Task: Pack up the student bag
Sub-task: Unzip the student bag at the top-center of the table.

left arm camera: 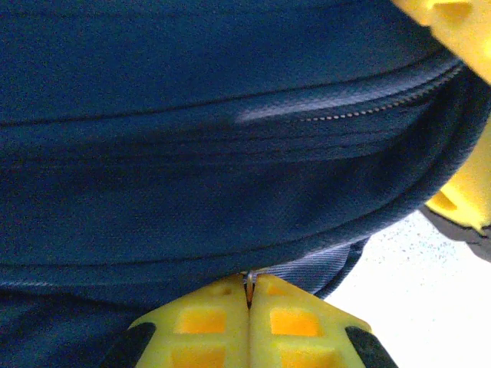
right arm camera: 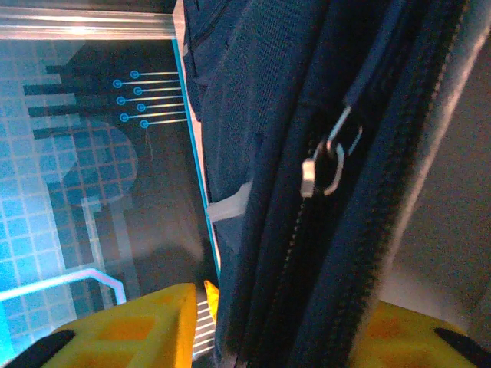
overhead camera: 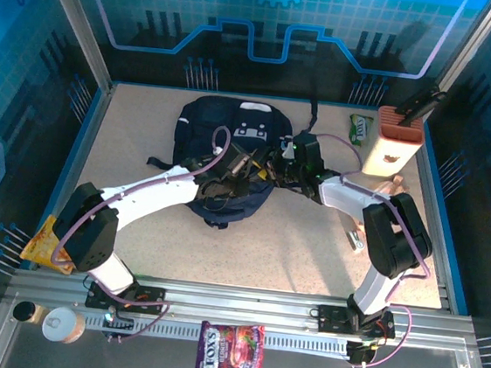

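Speckled table (overhead camera: 309,243), student bag (overhead camera: 234,126), close-up zipper pull (right arm camera: 326,165)

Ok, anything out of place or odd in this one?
Yes. A Fox's candy bag lies on the metal rail at the near edge, off the table. An orange snack packet lies across the table's left border, near the front corner. The student bag itself looks intact.
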You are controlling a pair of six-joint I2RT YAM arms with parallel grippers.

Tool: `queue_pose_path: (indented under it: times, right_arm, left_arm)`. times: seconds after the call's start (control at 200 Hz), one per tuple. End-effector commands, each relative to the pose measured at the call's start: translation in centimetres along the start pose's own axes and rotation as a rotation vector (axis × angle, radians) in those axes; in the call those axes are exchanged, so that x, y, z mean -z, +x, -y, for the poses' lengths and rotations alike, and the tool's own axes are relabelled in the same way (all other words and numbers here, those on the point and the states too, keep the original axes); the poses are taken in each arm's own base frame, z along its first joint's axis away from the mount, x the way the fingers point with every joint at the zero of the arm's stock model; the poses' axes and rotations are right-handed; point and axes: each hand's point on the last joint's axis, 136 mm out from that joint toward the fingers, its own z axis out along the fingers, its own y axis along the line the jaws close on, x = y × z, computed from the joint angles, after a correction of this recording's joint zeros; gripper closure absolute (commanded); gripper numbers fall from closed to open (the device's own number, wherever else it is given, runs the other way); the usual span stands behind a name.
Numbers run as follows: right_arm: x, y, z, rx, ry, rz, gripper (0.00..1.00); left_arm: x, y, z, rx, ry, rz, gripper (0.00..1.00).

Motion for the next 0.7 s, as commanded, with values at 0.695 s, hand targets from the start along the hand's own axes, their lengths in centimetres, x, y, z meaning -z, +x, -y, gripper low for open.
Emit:
queue_pose_path:
  times: [0.695]
  right_arm:
    - [6.8,-2.7,0.1,-0.031,0.051,0.265,0.90]
  left_arm:
    - [3.7,-0.3,-4.0,-0.165,-0.008,0.093,1.00]
